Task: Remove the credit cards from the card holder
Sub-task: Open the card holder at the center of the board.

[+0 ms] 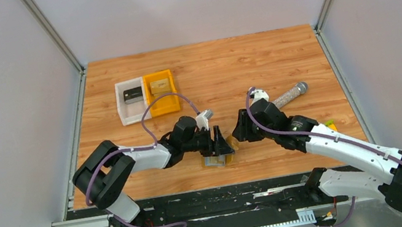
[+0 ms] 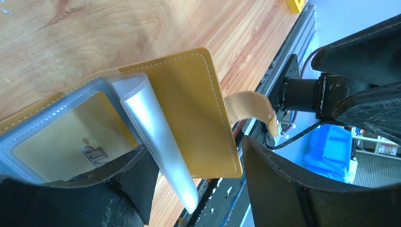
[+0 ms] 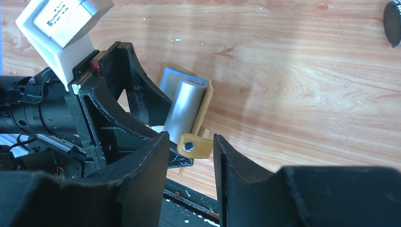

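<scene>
From above, two arms are seen, and each has one gripper. One card holder [image 1: 219,160] is seen on the bench [image 1: 227,65], at 6 o'clock, near the front edge. It lies right under the left gripper [image 1: 220,143], just on its 6 o'clock side. The right gripper [image 1: 239,132] is close by, at 2 o'clock from the card holder. Two bins are counted at 10 o'clock, touching side by side: one white bin [image 1: 131,101] and one orange bin [image 1: 162,92]. One tube [image 1: 289,95] lies at 3 o'clock.

In the left wrist view, the left gripper is seen spread wide, and nothing is squeezed. The card holder lies open between its two fingers. One finger [image 2: 118,189] is set on the clear sleeves [image 2: 156,137]. The other is just beside the tan cover. One tan card [image 2: 61,146] is seen inside a sleeve. One strap [image 2: 250,101] is curled up at 3 o'clock.

In the right wrist view, the right gripper is seen partly open. The strap's end, with one round snap [image 3: 189,147], is seen in the gap. It cannot be told if the strap is touched. The card holder lies at 11 o'clock from this gripper.
</scene>
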Action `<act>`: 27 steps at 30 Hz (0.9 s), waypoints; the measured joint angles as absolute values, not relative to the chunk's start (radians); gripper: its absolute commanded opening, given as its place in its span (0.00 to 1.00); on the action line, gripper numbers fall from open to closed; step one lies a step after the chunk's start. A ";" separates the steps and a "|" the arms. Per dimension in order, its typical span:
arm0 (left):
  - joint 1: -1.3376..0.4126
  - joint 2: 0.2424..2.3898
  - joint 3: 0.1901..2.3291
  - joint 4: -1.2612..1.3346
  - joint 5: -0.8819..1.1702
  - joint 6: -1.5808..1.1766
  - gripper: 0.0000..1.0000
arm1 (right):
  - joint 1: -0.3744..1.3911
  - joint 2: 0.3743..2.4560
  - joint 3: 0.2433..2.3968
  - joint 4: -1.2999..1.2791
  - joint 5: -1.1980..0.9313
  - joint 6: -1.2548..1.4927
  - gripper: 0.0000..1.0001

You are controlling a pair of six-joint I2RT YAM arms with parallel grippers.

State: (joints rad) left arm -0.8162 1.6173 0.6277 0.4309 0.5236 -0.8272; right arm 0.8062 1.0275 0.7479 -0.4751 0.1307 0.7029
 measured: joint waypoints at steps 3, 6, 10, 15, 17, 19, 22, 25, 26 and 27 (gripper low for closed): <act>-0.817 1.609 0.628 0.430 0.515 -0.826 0.69 | 0.806 1.028 0.749 -0.476 0.137 0.703 0.39; -0.821 1.584 0.628 0.432 0.511 -0.824 0.68 | 0.806 1.028 0.749 -0.476 0.150 0.703 0.37; -0.846 1.556 0.628 0.438 0.501 -0.817 0.67 | 0.801 1.039 0.772 -0.478 0.160 0.702 0.36; -0.879 1.552 0.630 0.438 0.492 -0.800 0.66 | 0.778 1.073 0.809 -0.472 0.158 0.699 0.34; -0.888 1.557 0.632 0.440 0.492 -0.796 0.66 | 0.761 1.087 0.811 -0.466 0.146 0.698 0.28; -0.894 1.568 0.632 0.447 0.490 -0.794 0.66 | 0.743 1.100 0.811 -0.461 0.126 0.697 0.21; -0.905 1.583 0.632 0.450 0.483 -0.788 0.66 | 0.714 1.118 0.811 -0.440 0.081 0.693 0.16; -0.927 1.604 0.632 0.458 0.473 -0.778 0.66 | 0.688 1.141 0.811 -0.405 0.013 0.694 0.15; -0.932 1.612 0.632 0.460 0.470 -0.775 0.66 | 0.680 1.154 0.811 -0.390 -0.015 0.695 0.14; -0.938 1.620 0.632 0.463 0.469 -0.774 0.66 | 0.675 1.167 0.811 -0.377 -0.040 0.696 0.14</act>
